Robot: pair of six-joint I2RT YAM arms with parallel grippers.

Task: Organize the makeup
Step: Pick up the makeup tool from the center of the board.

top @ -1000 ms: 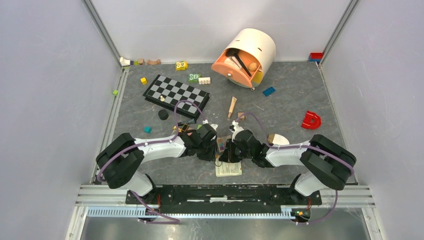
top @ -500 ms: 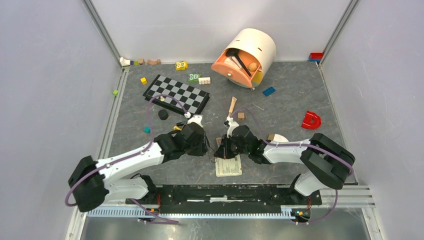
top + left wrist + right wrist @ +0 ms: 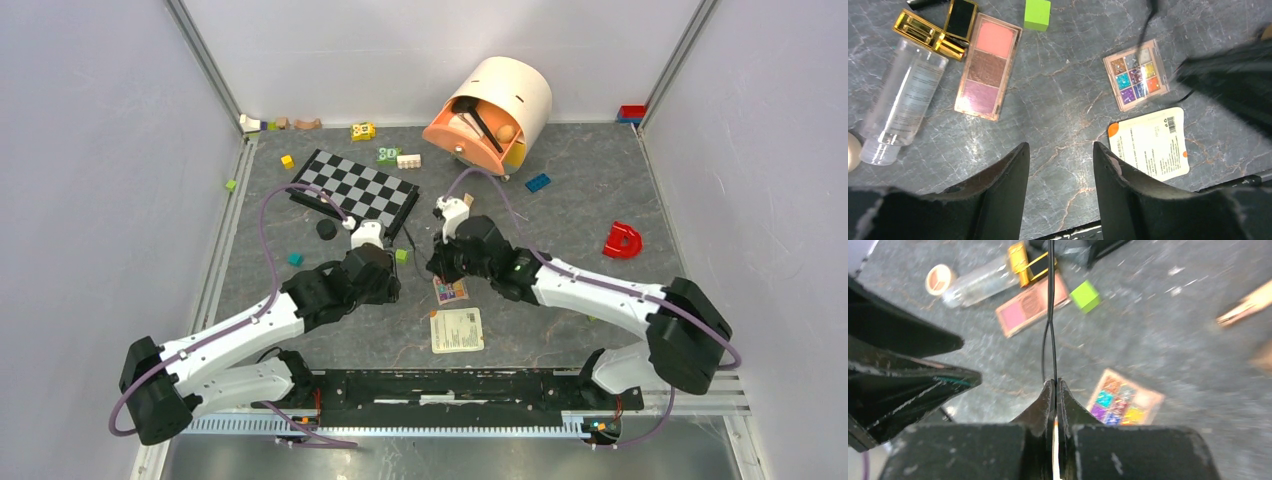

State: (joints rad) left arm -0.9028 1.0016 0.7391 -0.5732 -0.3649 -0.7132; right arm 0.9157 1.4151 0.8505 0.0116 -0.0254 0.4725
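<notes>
My right gripper (image 3: 1055, 381) is shut on a thin black rod-like piece (image 3: 1050, 300) that sticks out past its tips; it hovers mid-table (image 3: 440, 268). The left gripper (image 3: 1060, 152) is open over bare table with nothing between its fingers. On the table lie the multicolour palette (image 3: 1135, 75), the pink palette (image 3: 988, 65), a clear tube (image 3: 903, 100), a gold-and-black case (image 3: 945, 27) and a round peach compact (image 3: 939, 279). A beige tube with a copper cap lies blurred off to the right.
A peach cylindrical bin (image 3: 495, 105) lies on its side at the back with brushes in it. Also here: a white sachet (image 3: 457, 330), a green cube (image 3: 402, 255), the chessboard (image 3: 353, 190), a red D-shaped toy (image 3: 622, 241) and scattered small bricks.
The two grippers were close together at mid-table. The left one has opened and risen from the table. The right one has shut and moved away from the arm bases with the thin black piece.
</notes>
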